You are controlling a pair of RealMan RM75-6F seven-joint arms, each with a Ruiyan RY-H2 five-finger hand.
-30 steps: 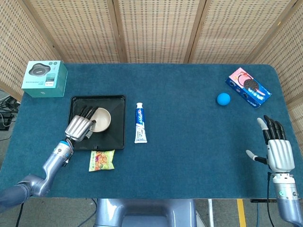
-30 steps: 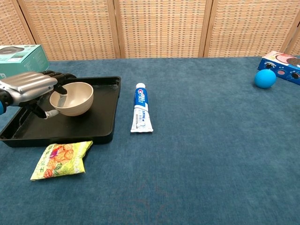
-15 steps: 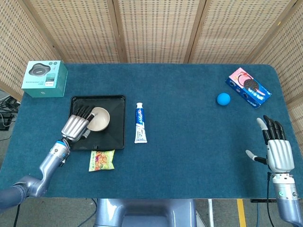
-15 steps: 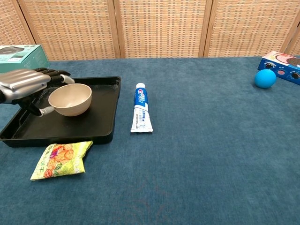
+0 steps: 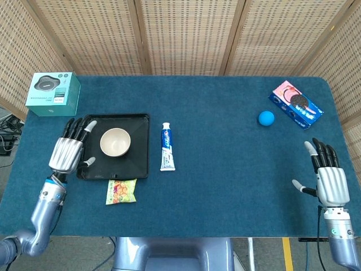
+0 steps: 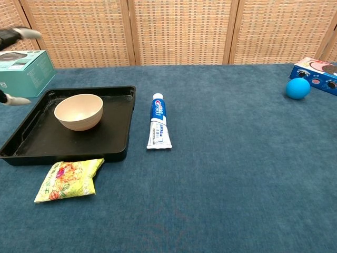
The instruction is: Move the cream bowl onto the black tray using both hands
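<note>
What our two views cut off or blur

In the chest view we catch only blurred fingertips of the left hand point(image 6: 11, 35) at the upper left edge; the teal box point(image 6: 23, 71) and cookie box point(image 6: 318, 74) are clipped by the side edges, and the right hand point(image 5: 330, 182) falls outside entirely.

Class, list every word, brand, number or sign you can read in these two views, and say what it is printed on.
No text can be read with certainty.
Toothpaste tube: blue lettering, too blurred.
Teal box: a pale line of print, too small.
Snack packet: printed characters, blurred.
Cookie box: cookie picture, lettering unreadable.
</note>
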